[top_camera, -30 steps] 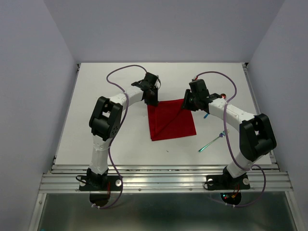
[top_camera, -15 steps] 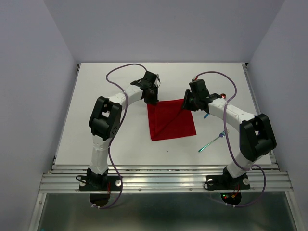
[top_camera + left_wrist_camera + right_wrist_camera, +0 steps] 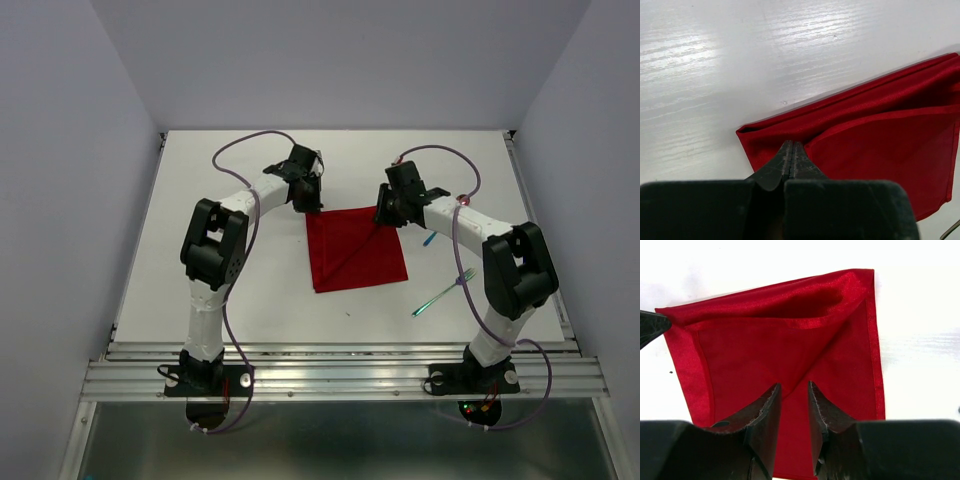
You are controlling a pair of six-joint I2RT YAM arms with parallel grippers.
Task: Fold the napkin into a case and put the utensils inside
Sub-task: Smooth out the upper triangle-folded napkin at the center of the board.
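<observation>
The red napkin (image 3: 357,250) lies flat mid-table, folded, with a diagonal crease across it. My left gripper (image 3: 308,203) is at its far left corner. In the left wrist view the jaws (image 3: 791,145) are pressed together on the napkin (image 3: 880,150), pinching the cloth just inside that corner. My right gripper (image 3: 385,215) hovers at the far right corner, and its fingers (image 3: 793,386) stand a little apart over the napkin (image 3: 790,350), holding nothing. The teal-handled fork (image 3: 443,293) lies to the right of the cloth. The spoon's red bowl (image 3: 463,200) peeks out beside the right arm, which hides the rest.
The white table (image 3: 230,290) has raised rails at its left and right edges and an aluminium frame along the near edge. Purple cables loop over both arms. The right arm's forearm passes above the spoon area.
The left gripper has shut on the napkin's far left corner. The left gripper has shifted slightly toward the far side, and the right arm's elbow has swung inward.
</observation>
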